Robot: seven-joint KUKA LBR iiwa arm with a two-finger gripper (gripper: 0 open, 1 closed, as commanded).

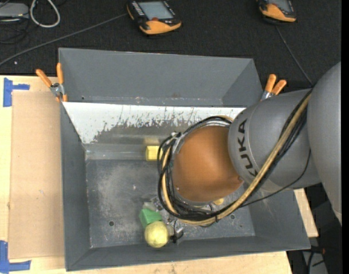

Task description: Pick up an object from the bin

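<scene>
Light falls from above; a bright glare band whitens the far wall of the grey metal bin (114,193), and the arm's rounded orange cover (203,164) shades the floor beneath.

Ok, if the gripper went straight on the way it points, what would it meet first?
Probably the yellow-green ball right beside the gripper, or the bin floor next to it; the orange cover hides the depth, so I can't be sure.
</scene>
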